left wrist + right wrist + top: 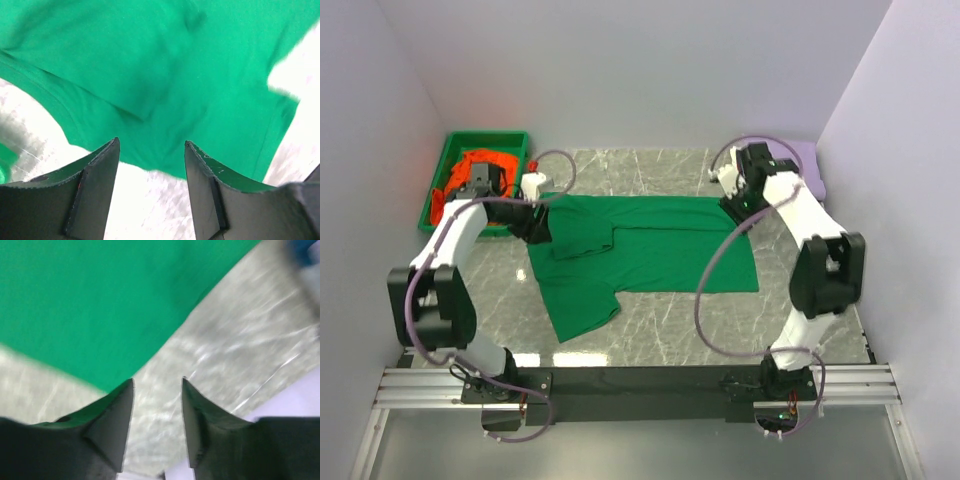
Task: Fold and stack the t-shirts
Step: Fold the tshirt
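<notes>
Fingers status, both arms: spread apart, with nothing gripped.

1. My left fingers [102,170] stand open. The left wrist view shows a clear gap between the two tips and no cloth caught in it. They hang above the left edge of the green t-shirt [650,255], where a flap of the cloth lies folded over the body of the shirt. Bare desk [650,335] shows beneath the tips on the near side.

2. My right fingers [117,410] also stand open. The right wrist view shows only marble surface in the gap. They sit at the far right corner of the green t-shirt, with the cloth edge running diagonally just beside the left tip. From this view I cannot tell whether that tip touches the cloth.

3. Green t-shirt: it lies spread on the middle of the desk, between my two arms. Its long side runs left to right, and one part extends from the left end toward the near edge.

4. Orange t-shirt [485,165]: bunched inside the green tray [438,185] at the far left corner of the desk, behind my left arm.

5. Lavender t-shirt [807,160]: at the far right corner against the wall, partly hidden by my right arm.
</notes>
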